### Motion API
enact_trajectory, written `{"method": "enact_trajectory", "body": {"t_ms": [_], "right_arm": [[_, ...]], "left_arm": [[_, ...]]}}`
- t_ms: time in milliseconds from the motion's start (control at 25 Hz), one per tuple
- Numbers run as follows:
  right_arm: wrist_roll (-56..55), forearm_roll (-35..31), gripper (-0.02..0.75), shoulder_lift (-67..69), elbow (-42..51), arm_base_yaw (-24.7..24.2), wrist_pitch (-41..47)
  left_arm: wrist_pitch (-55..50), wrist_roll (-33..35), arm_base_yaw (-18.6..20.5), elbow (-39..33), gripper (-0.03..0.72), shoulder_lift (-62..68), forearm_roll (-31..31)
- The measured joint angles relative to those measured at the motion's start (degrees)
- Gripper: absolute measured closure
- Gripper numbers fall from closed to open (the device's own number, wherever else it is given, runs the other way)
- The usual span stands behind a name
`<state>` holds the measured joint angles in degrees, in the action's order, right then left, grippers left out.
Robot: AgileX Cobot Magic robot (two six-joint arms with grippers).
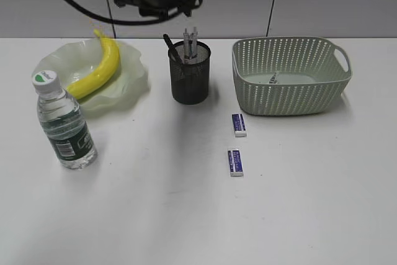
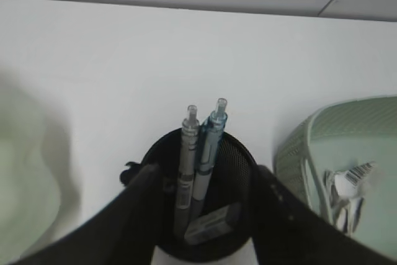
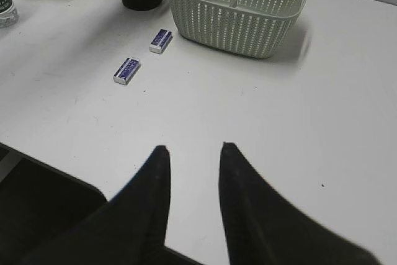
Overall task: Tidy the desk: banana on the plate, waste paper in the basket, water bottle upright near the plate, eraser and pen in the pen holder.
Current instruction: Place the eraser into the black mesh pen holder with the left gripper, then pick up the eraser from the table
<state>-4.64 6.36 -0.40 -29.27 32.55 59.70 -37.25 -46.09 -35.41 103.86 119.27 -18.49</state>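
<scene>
The banana [image 1: 99,69] lies on the pale green plate [image 1: 127,82] at the back left. The water bottle [image 1: 63,122] stands upright in front of the plate. The black mesh pen holder [image 1: 190,82] holds three pens [image 2: 197,153] and an eraser [image 2: 214,223]. Two more erasers [image 1: 239,125] [image 1: 235,162] lie on the desk. The waste paper [image 2: 347,181] lies in the basket [image 1: 288,94]. My left gripper [image 2: 205,172] is open and empty, its jaws on either side of the pen holder from above. My right gripper [image 3: 192,150] is open and empty, high over the desk's front edge.
In the right wrist view the two erasers [image 3: 127,70] [image 3: 161,40] lie left of the basket [image 3: 239,10], well beyond the jaws. The desk's front edge [image 3: 74,181] is just left of the right gripper. A grey wall stands behind the desk.
</scene>
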Motion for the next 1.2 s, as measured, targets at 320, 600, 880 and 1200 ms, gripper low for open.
{"method": "enact_trajectory", "body": {"t_ms": [320,600,880,1200], "right_arm": [[0.0,0.0,0.505,0.0,0.0,0.0,0.0],[0.17,0.0,0.505,0.0,0.0,0.0,-0.01],[0.41,0.0,0.505,0.0,0.0,0.0,-0.06],[0.68,-0.25,0.505,6.16,-1.43,0.0,-4.56]], "left_arm": [[-22.54,11.2,-0.2,0.0,0.341,-20.14,0.0],[-31.98,21.42,-0.75,-4.3,0.341,-39.9,4.77],[-32.24,23.03,-0.86,-27.17,0.341,-65.67,7.02],[-30.69,25.34,-0.86,-59.67,0.341,-96.33,7.89]]}}
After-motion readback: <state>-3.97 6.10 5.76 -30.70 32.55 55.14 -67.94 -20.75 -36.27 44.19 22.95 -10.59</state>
